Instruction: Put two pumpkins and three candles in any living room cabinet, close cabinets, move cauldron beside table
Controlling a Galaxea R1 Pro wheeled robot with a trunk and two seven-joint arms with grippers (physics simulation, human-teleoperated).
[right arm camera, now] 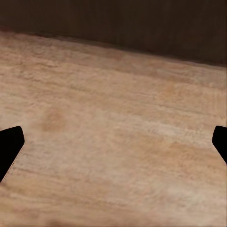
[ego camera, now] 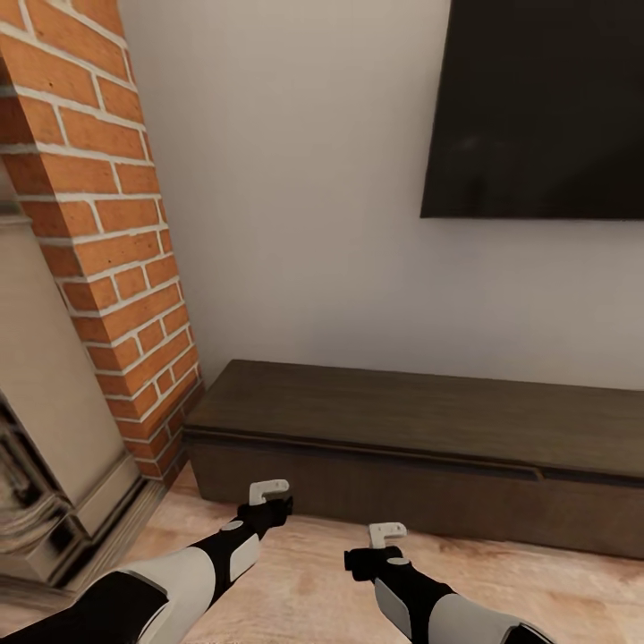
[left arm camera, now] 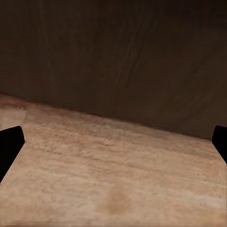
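While the head view takes in the closed cabinet point(ego camera: 420, 447), brick column point(ego camera: 107, 224) and dark screen point(ego camera: 537, 107), both wrist views add wooden floor point(right arm camera: 113, 132). Left hand point(ego camera: 268, 497) and right hand point(ego camera: 386, 537) are spread wide, empty.

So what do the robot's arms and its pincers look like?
Both arms have smooth white shells with black joints and black wrists. The left pincer and the right pincer are small black, blocky pieces on those black wrists. In the wrist views, the fingertips look like dark, flat black tips. No cables or markings can be seen.
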